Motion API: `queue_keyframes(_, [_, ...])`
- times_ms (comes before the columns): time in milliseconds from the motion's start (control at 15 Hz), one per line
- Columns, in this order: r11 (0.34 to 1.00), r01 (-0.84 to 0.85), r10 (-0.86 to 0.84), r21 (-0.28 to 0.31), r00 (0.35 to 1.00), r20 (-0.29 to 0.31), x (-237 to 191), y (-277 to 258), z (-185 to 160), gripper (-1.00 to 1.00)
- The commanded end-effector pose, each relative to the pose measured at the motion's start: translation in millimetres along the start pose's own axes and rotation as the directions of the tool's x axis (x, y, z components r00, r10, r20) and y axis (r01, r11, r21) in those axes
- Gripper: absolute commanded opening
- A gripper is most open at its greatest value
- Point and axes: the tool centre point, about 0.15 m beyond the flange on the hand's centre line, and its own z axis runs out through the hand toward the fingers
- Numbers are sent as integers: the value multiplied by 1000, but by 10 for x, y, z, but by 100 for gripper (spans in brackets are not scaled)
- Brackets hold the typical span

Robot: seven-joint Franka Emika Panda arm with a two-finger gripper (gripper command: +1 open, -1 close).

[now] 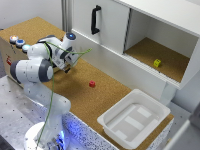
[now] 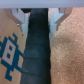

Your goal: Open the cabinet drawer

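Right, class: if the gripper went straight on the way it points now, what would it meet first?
Most likely the cork top, beyond the dark strip held between the gripper's fingers. Depth is unclear.

A small red cube lies on cork; a white tub sits nearby, and a yellow-green cube rests inside the open white cupboard.
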Motion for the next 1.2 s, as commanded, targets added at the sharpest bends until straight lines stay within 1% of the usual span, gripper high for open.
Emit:
queue_keyframes(0, [1000, -20, 20, 21, 1000, -1, -27, 475, 70, -100])
queue_keyframes(133, [999, -35, 35, 14, 999, 1, -57, 567, 47, -100])
queue_keyframes(333, [999, -34, 34, 12, 999, 20, -80, 661, 51, -100])
queue_keyframes(600, [998, -57, 58, -10, 998, 35, -121, 848, 44, -100])
queue_keyframes(800, [996, -86, 87, -27, 996, 30, -150, 1000, -13, -100])
queue_keyframes(1133, [990, -131, 132, -60, 991, 5, -157, 1324, -230, -100])
